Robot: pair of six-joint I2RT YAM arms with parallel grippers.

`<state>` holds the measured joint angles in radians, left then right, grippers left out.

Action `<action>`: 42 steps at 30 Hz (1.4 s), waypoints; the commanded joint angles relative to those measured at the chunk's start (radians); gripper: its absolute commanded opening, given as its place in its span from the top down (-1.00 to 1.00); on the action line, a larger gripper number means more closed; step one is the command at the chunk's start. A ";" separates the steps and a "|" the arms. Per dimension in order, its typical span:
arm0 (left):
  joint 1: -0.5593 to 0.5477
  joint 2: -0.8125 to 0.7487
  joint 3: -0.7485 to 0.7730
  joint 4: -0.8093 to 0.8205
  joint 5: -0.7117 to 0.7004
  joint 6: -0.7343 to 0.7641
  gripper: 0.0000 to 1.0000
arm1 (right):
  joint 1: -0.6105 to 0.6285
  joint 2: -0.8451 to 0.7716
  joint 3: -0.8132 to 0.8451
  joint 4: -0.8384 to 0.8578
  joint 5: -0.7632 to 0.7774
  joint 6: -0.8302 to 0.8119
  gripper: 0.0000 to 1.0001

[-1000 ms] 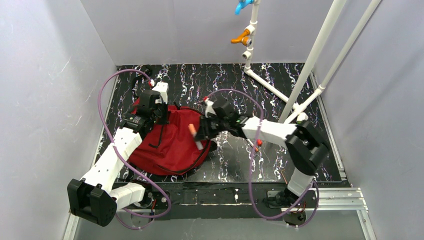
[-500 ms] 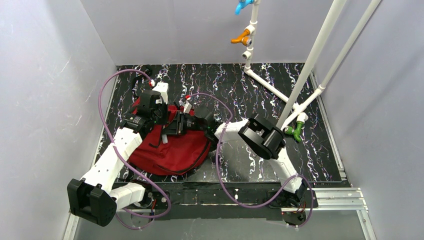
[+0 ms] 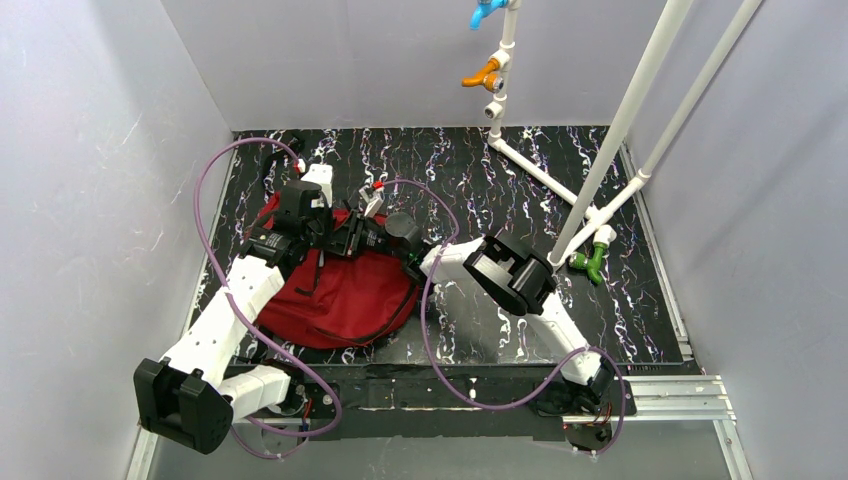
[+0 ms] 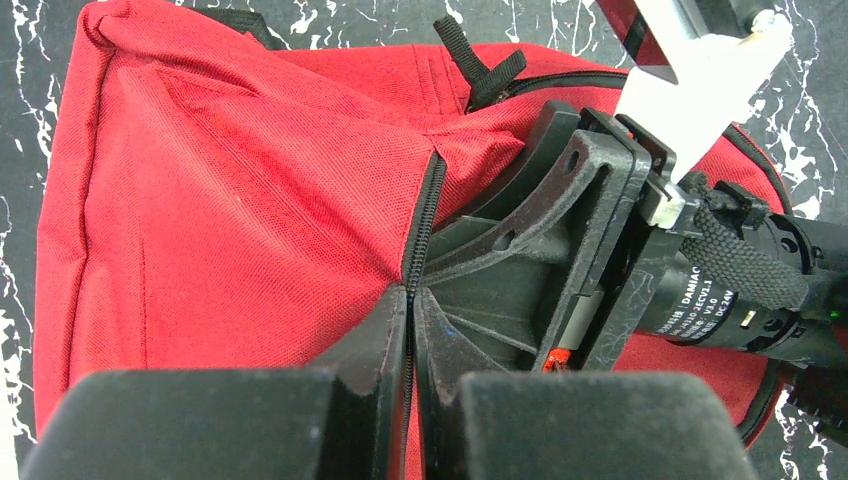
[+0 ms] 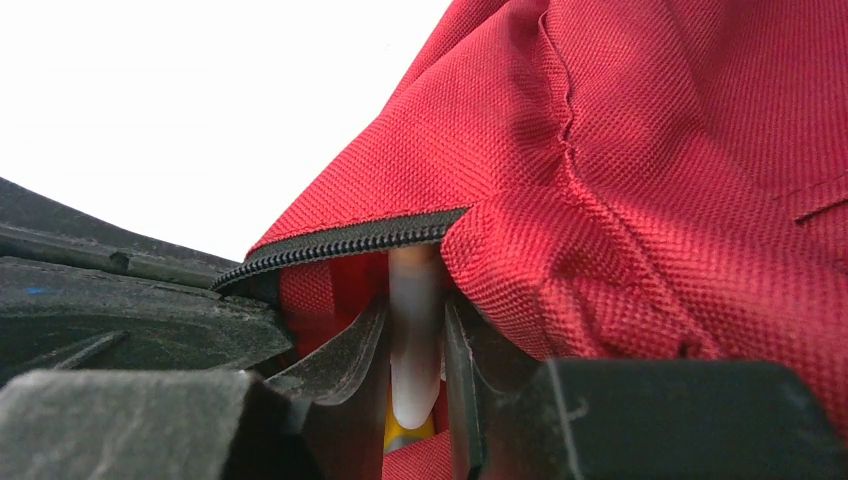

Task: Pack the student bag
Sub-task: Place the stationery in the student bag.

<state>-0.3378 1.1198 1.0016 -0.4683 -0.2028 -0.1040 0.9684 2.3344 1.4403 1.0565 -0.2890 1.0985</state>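
Observation:
The student bag [image 3: 345,300] is a dark red backpack lying at the left of the marbled table. My left gripper [image 3: 322,230] is shut on the bag's black zip edge [image 4: 420,225] and holds the opening up; the pinch shows in the left wrist view [image 4: 410,300]. My right gripper [image 3: 352,238] reaches into that opening from the right. In the right wrist view it [image 5: 415,315] is shut on a slim white marker [image 5: 413,350], pointing under the zip [image 5: 340,245] into the red lining. Something yellow [image 5: 408,433] lies deeper inside. The right gripper's black body [image 4: 560,260] fills the opening.
A white pipe frame [image 3: 610,150] rises at the back right, with a green fitting [image 3: 590,262] at its foot and orange [image 3: 483,73] and blue [image 3: 487,12] valves higher up. Grey walls close in the left, back and right. Purple cables loop over both arms.
My right arm has swung left from the bag's right edge and pushed the marker into the opening. The left gripper has stayed shut on the zip edge.

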 commanded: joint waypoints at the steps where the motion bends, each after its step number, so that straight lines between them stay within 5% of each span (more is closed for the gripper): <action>1: -0.009 -0.038 0.016 -0.011 -0.022 0.004 1.00 | -0.006 0.014 0.053 0.065 0.010 -0.050 0.61; 14: -0.010 -0.027 0.018 -0.004 0.046 0.006 1.00 | -0.007 -0.124 -0.097 0.009 -0.065 -0.108 0.21; 23: -0.009 -0.024 0.018 -0.006 0.046 0.007 1.00 | -0.007 -0.138 -0.106 -0.037 -0.089 -0.130 0.11; 30: -0.009 -0.025 0.019 -0.006 0.053 0.007 1.00 | -0.005 -0.088 -0.009 -0.125 -0.114 -0.155 0.28; 36: -0.010 -0.031 0.016 -0.006 0.024 0.004 1.00 | 0.006 -0.024 0.157 -0.305 -0.163 -0.251 0.14; 42: -0.009 -0.030 0.016 0.000 0.039 0.006 1.00 | 0.006 -0.042 0.146 -0.336 -0.176 -0.268 -0.17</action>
<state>-0.3363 1.1175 1.0016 -0.4671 -0.2085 -0.0933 0.9676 2.3085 1.5558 0.7349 -0.4541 0.8795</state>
